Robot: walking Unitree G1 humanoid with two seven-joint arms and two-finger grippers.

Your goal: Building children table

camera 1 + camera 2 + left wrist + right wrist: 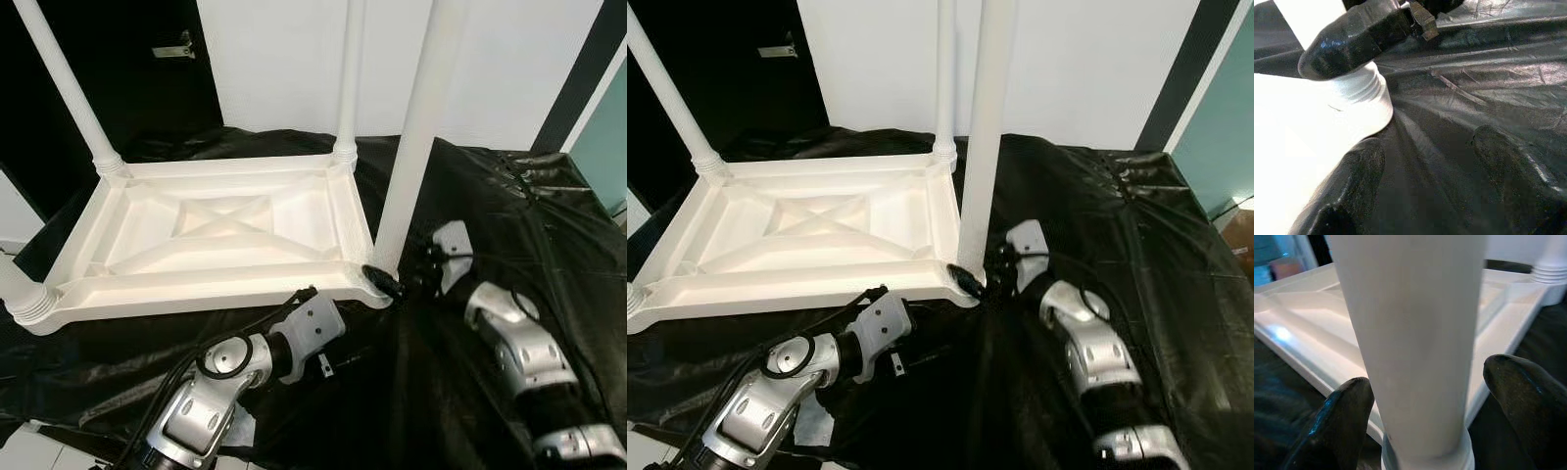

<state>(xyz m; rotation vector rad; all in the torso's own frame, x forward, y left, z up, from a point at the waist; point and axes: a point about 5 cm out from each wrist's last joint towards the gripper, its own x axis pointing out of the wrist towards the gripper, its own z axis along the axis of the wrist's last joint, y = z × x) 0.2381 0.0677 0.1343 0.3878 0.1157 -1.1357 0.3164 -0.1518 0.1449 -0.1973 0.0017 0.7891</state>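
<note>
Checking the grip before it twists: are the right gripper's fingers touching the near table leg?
Cannot tell. In the right wrist view the fingers flank the table leg closely, one apparently against it, but no contact or gap shows plainly.

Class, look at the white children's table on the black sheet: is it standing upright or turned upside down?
Upside down. The table lies top-down on the black sheet, ribbed underside showing, its legs pointing up.
</note>
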